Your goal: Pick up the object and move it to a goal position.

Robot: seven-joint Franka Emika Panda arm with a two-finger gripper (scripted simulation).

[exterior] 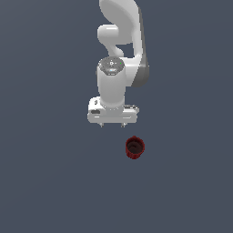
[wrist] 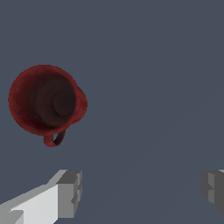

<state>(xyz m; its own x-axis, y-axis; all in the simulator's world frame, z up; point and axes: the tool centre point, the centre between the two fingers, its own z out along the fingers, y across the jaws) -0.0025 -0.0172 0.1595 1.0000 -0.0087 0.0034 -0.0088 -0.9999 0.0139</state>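
Note:
The object is a small dark red cup (exterior: 134,147) with a dark hollow centre, standing on the grey floor below and to the exterior view's right of my gripper (exterior: 112,124). In the wrist view the cup (wrist: 46,101) shows its open mouth and a small handle, and it lies off to one side of the gripper (wrist: 140,188), not between the fingers. The gripper is open and empty, its two grey fingertips (wrist: 70,192) wide apart. The white arm hangs above the floor with the hand pointing down.
A plain dark grey floor (exterior: 54,182) surrounds the cup. The arm's white links (exterior: 120,41) rise toward the top of the exterior view. No other objects show.

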